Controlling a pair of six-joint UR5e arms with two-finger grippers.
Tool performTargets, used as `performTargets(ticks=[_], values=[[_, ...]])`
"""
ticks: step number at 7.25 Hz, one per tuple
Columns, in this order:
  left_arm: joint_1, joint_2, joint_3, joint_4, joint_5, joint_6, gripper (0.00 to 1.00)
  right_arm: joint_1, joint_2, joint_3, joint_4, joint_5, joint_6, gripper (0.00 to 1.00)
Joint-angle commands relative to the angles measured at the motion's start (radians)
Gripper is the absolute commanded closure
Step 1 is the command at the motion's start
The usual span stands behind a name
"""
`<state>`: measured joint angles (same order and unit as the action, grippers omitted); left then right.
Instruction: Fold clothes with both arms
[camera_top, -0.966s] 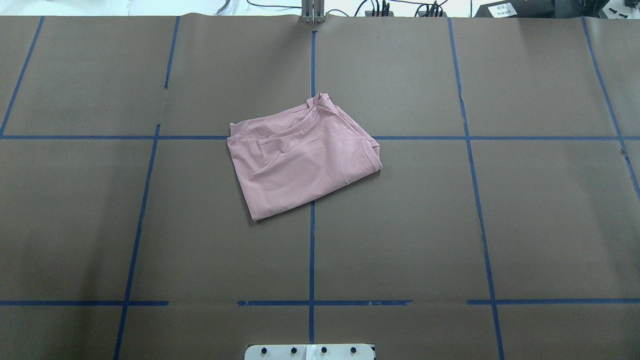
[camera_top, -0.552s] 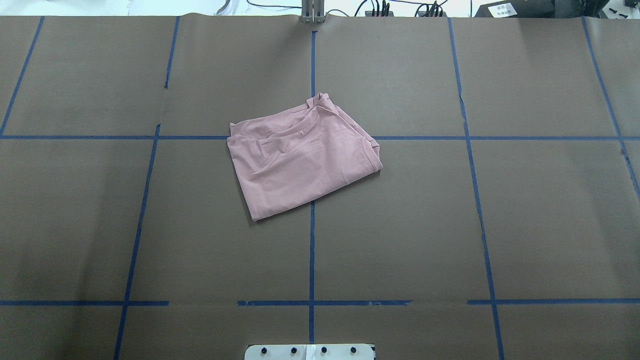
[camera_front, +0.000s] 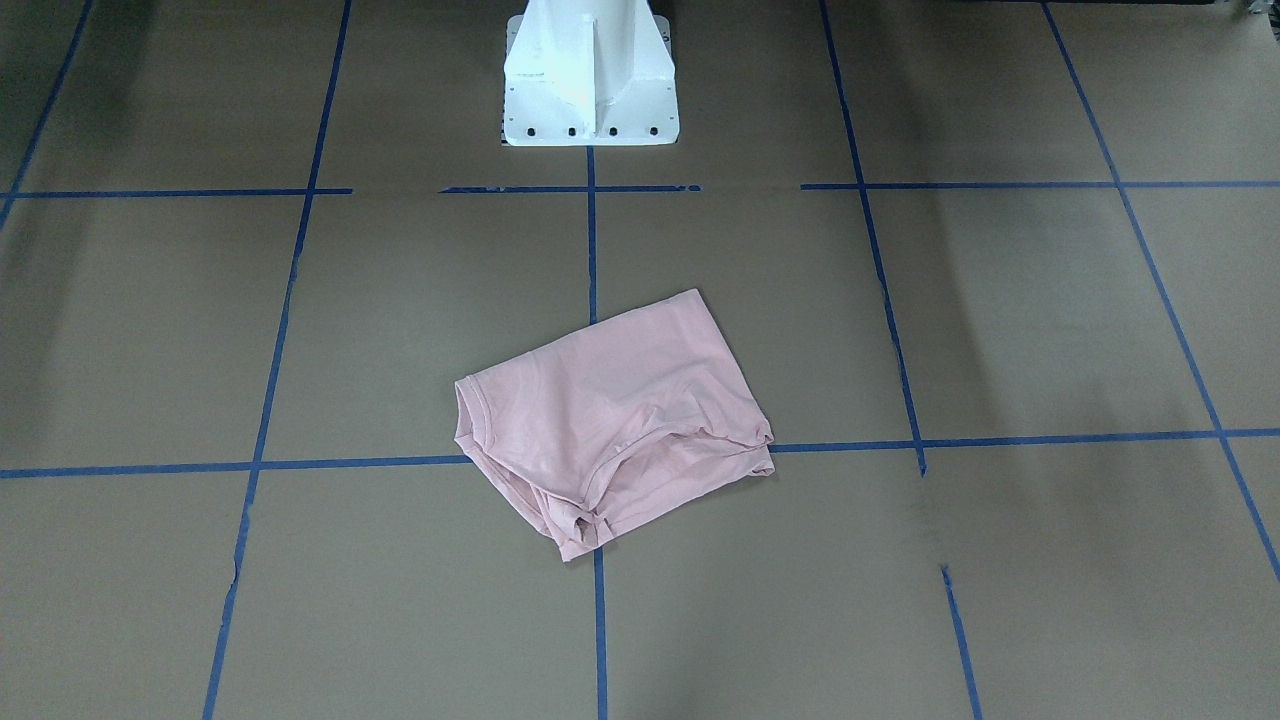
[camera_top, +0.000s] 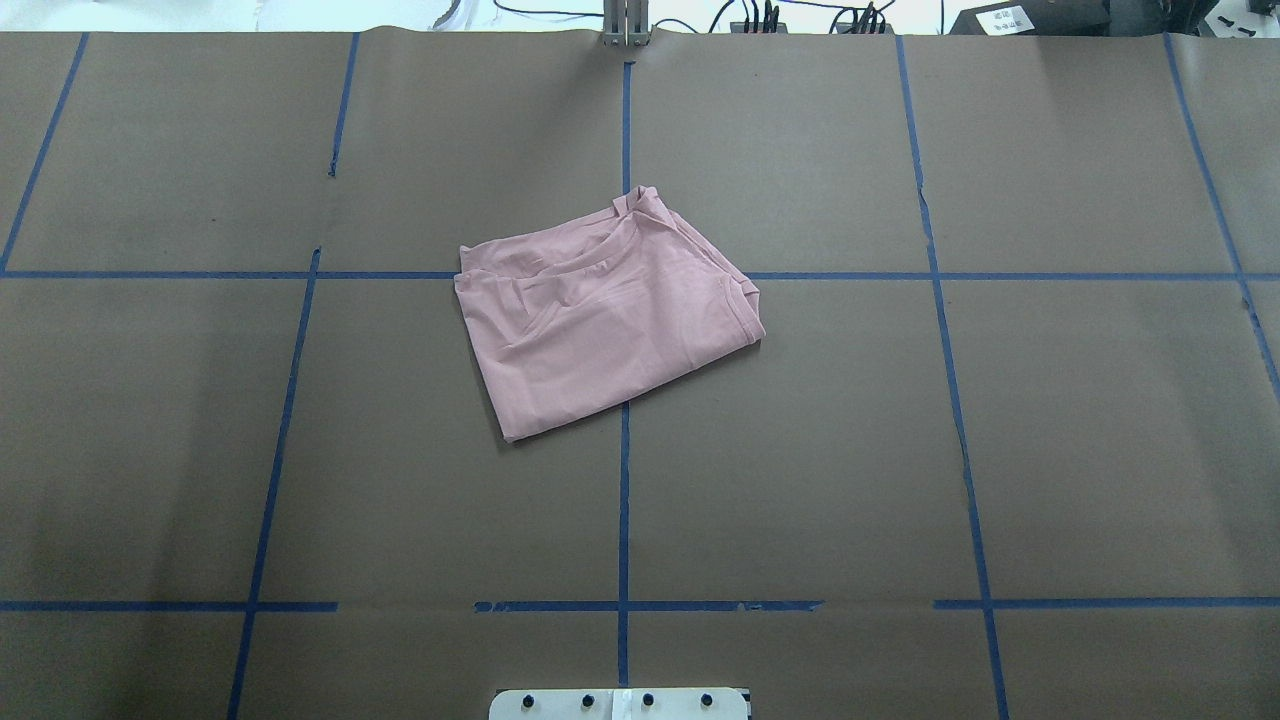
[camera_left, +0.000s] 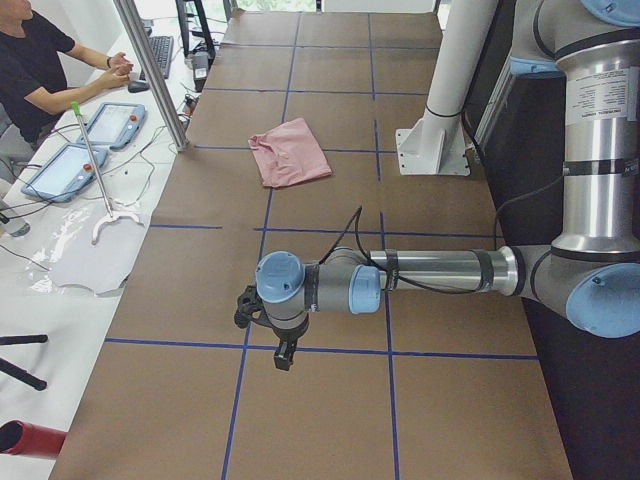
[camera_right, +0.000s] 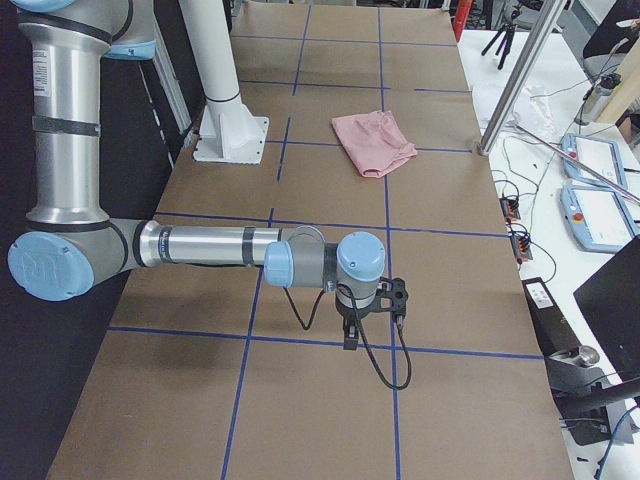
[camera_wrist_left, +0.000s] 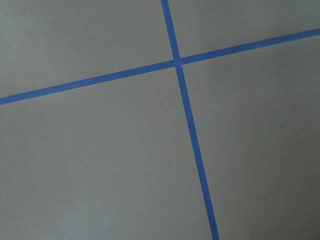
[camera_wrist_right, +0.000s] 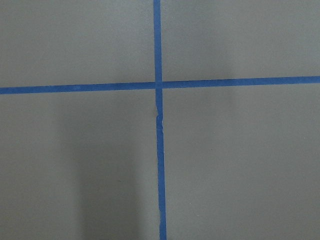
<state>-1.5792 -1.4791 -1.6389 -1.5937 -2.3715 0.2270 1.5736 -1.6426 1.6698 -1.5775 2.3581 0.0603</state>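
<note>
The clothes are one pale pink T-shirt (camera_top: 600, 320), folded into a rough rectangle on the brown paper near the table's centre, also in the front view (camera_front: 610, 420) and both side views (camera_left: 290, 150) (camera_right: 372, 142). No print shows. Neither gripper touches it. The left gripper (camera_left: 275, 345) hangs low over the paper far from the shirt, on the near arm of the left side view; I cannot tell if it is open or shut. The right gripper (camera_right: 355, 325) hangs likewise at the other end; its state I cannot tell either. Both wrist views show only paper and blue tape.
The white pedestal base (camera_front: 590, 100) stands at the robot's edge of the table. Blue tape lines (camera_top: 624, 500) divide the brown paper into squares. A seated person (camera_left: 40, 60), tablets (camera_left: 110, 125) and a grabber stick (camera_left: 95, 170) are beside the table; a metal pole (camera_right: 520, 70) stands at its edge.
</note>
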Motion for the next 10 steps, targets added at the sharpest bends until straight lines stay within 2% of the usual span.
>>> performTargets(ticks=[1,5,6,8,9,10], values=[[0.001,0.000,0.001,0.000,-0.002,0.000,0.00,-0.001,0.001,0.001,0.001,-0.002,0.010,0.00],[0.001,0.000,0.001,0.000,-0.003,-0.012,0.00,-0.004,0.004,0.001,0.001,-0.010,0.010,0.00],[0.001,-0.001,-0.002,-0.003,-0.005,-0.093,0.00,-0.004,0.004,0.001,0.001,-0.010,0.009,0.00],[0.001,-0.001,0.001,-0.002,-0.012,-0.110,0.00,-0.004,0.004,0.001,0.001,-0.010,0.004,0.00],[0.001,0.000,0.005,0.006,-0.065,-0.112,0.00,-0.004,0.004,0.001,0.001,-0.010,0.004,0.00],[0.001,-0.001,0.016,0.006,-0.077,-0.118,0.00,-0.004,0.004,0.002,0.001,-0.011,0.004,0.00]])
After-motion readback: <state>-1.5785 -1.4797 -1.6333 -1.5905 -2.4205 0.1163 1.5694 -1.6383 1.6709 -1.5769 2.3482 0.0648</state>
